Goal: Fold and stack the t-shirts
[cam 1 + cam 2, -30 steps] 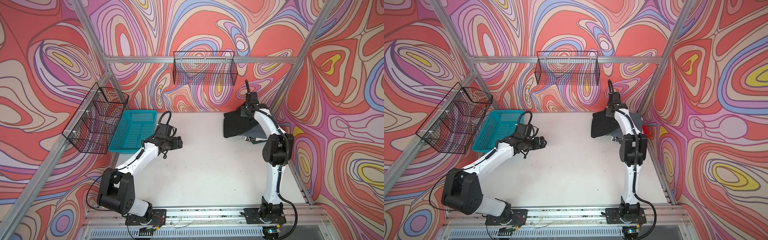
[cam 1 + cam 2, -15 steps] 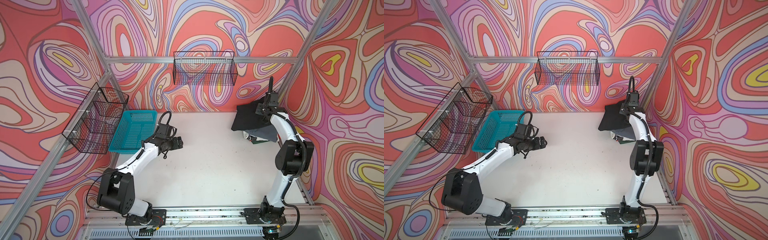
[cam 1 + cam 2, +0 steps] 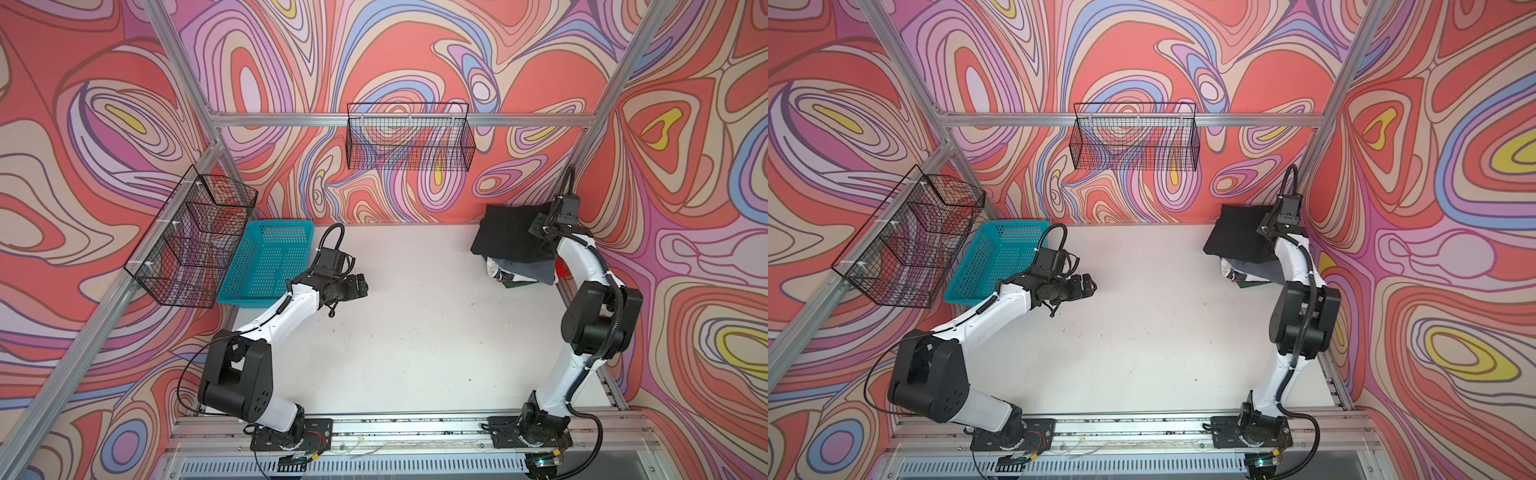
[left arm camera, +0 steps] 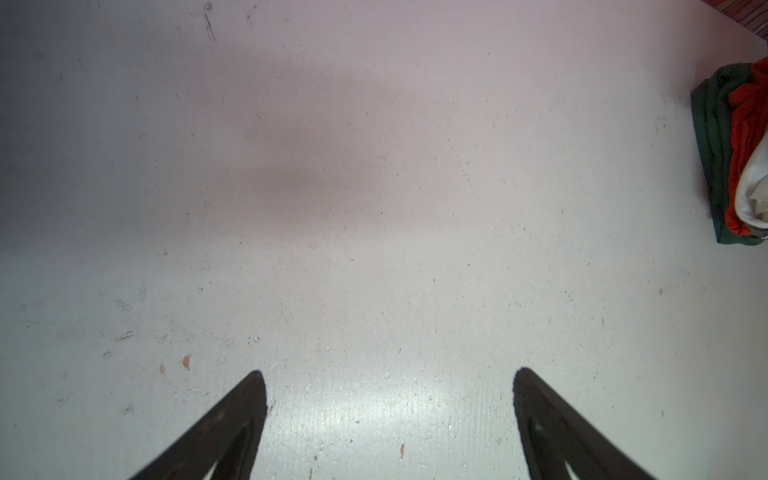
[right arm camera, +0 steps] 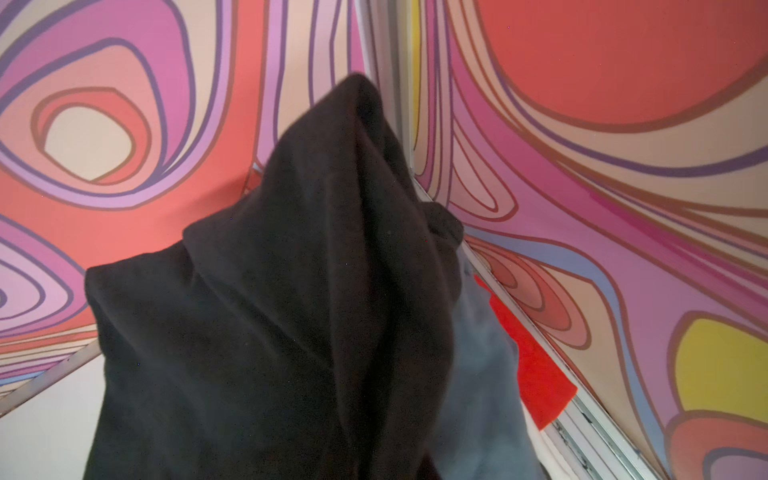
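Stacking the last tee, we judge: right gripper is clamped tight on the black t-shirt, which hangs over the pile in the far right table corner. Next it needs lowering flat, then release. Left gripper gapes wide, empty. We count five: that black one, one grey tee, one white tee, one green tee, one red tee.

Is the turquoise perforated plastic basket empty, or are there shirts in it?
Empty: in both top views the turquoise perforated plastic basket shows only its bare holed floor, no cloth.

Swirl-patterned walls, white tabletop
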Available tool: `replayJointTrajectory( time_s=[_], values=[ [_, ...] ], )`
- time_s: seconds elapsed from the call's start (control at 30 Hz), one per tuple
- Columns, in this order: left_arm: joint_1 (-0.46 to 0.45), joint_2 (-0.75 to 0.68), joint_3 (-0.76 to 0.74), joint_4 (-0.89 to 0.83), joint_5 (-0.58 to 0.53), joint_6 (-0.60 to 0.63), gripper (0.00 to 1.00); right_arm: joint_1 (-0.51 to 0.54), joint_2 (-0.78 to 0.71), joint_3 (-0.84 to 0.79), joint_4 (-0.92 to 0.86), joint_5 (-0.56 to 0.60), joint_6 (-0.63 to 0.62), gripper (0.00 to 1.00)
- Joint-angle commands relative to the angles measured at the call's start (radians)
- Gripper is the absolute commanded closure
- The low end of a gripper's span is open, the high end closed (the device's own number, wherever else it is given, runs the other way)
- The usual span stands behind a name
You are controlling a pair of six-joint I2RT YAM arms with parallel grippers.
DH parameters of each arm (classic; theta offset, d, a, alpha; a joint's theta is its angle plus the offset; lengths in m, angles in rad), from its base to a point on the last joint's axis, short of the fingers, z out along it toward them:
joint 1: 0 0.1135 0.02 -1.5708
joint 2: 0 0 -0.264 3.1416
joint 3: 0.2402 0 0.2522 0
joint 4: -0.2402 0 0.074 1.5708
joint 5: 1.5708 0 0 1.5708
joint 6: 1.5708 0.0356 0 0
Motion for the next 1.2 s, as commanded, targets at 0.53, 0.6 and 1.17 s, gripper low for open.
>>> replayJointTrajectory(
  time_s=[0.53, 0.6, 1.17],
  values=[
    [-0.008, 0.019, 0.002, 0.010, 0.014, -0.007, 0.08, -0.030, -0.005, -0.006, 0.076, 0.216, -0.048, 1.00],
    [-0.008, 0.018, 0.002, 0.013, 0.016, -0.009, 0.08, -0.029, -0.007, -0.016, 0.083, 0.232, -0.050, 0.91],
    [-0.019, -0.043, -0.017, 0.011, -0.015, 0.000, 0.07, -0.031, -0.053, -0.119, 0.124, 0.235, -0.005, 0.02]
  ],
)
